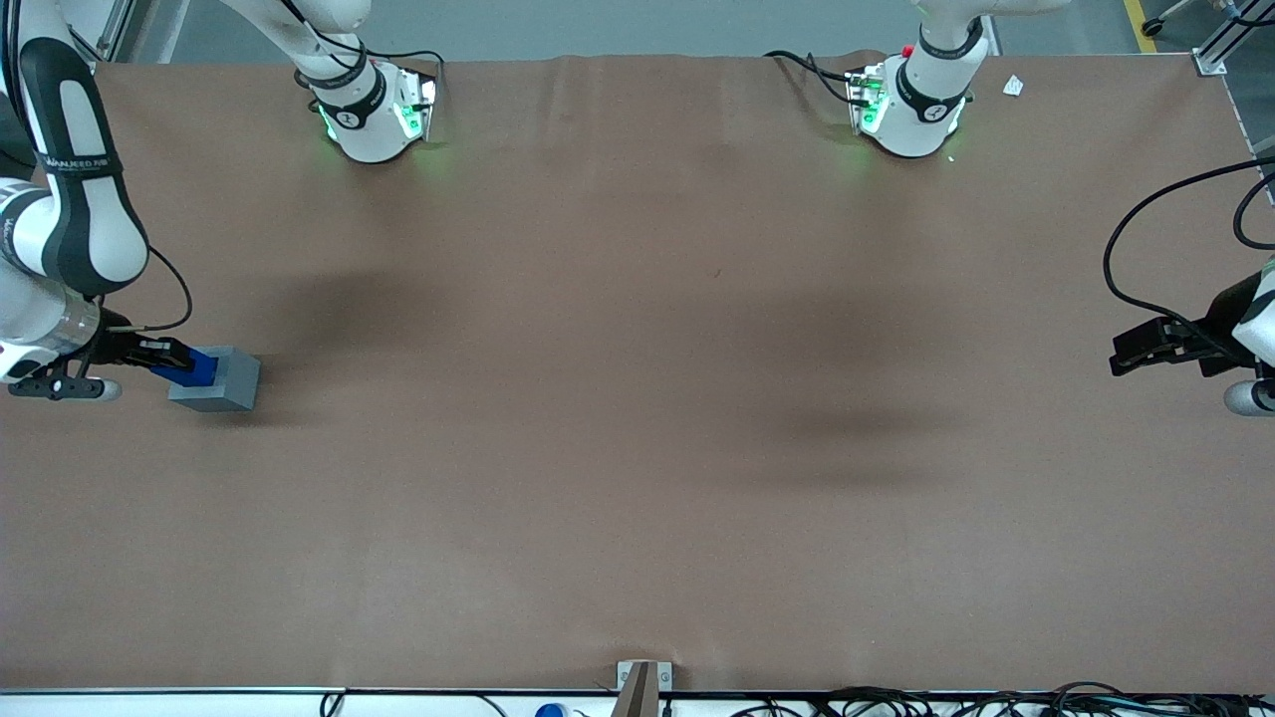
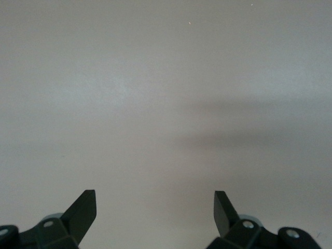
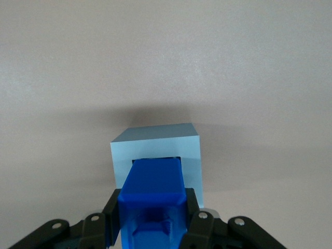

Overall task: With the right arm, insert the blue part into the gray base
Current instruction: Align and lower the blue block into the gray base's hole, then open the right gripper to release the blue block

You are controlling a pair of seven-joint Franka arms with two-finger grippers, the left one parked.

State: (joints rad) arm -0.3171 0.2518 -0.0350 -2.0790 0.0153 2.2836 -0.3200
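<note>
Over the gray base (image 3: 155, 150), the gripper (image 3: 151, 220) pinches the blue part (image 3: 153, 192), entering its socket.

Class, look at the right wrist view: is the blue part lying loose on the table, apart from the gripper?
No. The gripper is shut on the blue part, whose end reaches into the gray base.

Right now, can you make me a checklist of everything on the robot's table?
Surface: brown table, flat and bare in the middle.
Job's things: blue part held with its end in the socket of the gray base, which sits toward the working arm's end of the table.
Clutter: small white scrap near a table corner.
Hand: right arm hand shut on the blue part, right above the base.
Cables: black cable looping along the right arm; more at the table's near edge.
Surroundings: gray floor.
</note>
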